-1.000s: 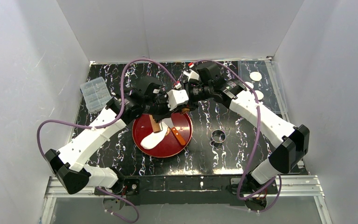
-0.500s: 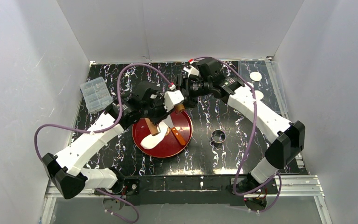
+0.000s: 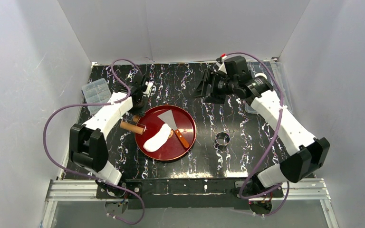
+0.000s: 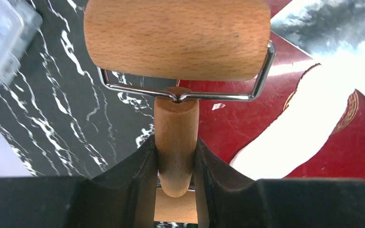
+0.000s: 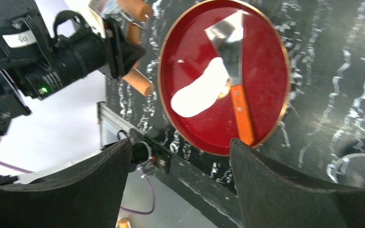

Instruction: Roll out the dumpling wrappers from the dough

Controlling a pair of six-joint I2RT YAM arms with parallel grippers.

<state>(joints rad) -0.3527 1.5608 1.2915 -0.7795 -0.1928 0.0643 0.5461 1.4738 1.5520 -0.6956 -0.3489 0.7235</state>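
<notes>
The dough (image 3: 157,138) lies as an oblong white strip on the red plate (image 3: 171,154), running from the plate's near left towards its middle. Its far end touches the metal blade of a scraper (image 3: 173,124), whose orange handle points towards the near right rim. The plate sits mid-table (image 3: 209,156) on the black marbled top.

Just left of the plate's rim is the wooden roller (image 3: 132,127). The left gripper (image 4: 176,156) has its fingers pinched on the roller's handle, with the barrel crosswise beyond them on its wire yoke. Whether the barrel rests on the table or hangs a little above it is hard to tell from these views.

The right gripper (image 5: 178,147) is held over the far side of the table, well apart from the plate, with its fingers spread wide and nothing between them.

A small metal ring (image 3: 222,138) stands on the table right of the plate. A clear plastic box (image 3: 96,95) lies at the far left.
</notes>
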